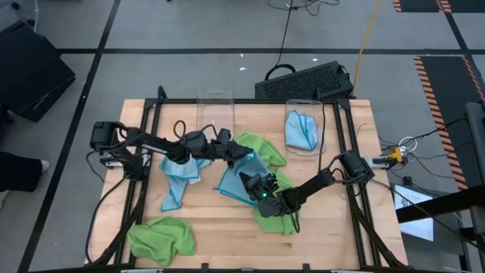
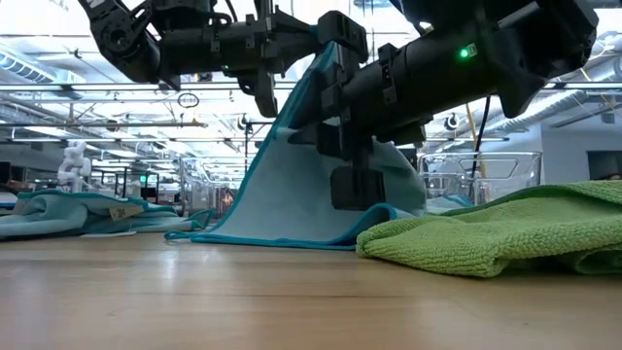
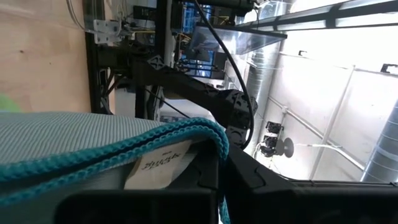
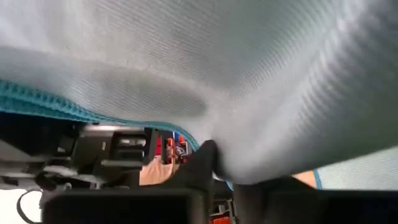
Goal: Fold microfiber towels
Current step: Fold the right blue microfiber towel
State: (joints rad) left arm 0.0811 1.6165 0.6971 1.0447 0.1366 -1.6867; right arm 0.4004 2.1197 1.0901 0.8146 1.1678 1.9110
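Note:
A light blue towel (image 1: 233, 182) stands up like a tent at mid-table (image 2: 292, 175) between my two grippers. My left gripper (image 1: 241, 157) reaches in from the left and is shut on the towel's raised top. My right gripper (image 1: 250, 183) reaches in from the right and is shut on the same towel lower down (image 2: 352, 190). A lime green towel (image 2: 496, 233) lies partly under the right arm. Another blue towel (image 1: 180, 171) lies crumpled under the left arm. My left gripper pinches the blue towel's teal hemmed edge (image 3: 193, 132) between its two fingers, beside the white label, coming about level from the table's left. That edge is lifted, and the cloth slopes down to its lower edge (image 2: 262, 238) on the table. My right gripper is shut on the blue towel from the table's right side. The cloth (image 4: 249, 124) drapes over the fingers and hides which part they have. Below the hold the towel reaches the table next to the green towel.
A second green towel (image 1: 161, 236) lies bunched at the near left. A clear bin (image 1: 305, 125) at the far right holds a blue towel, and another clear bin (image 1: 216, 106) stands at the far middle. More green cloth (image 1: 261, 145) lies behind the grippers.

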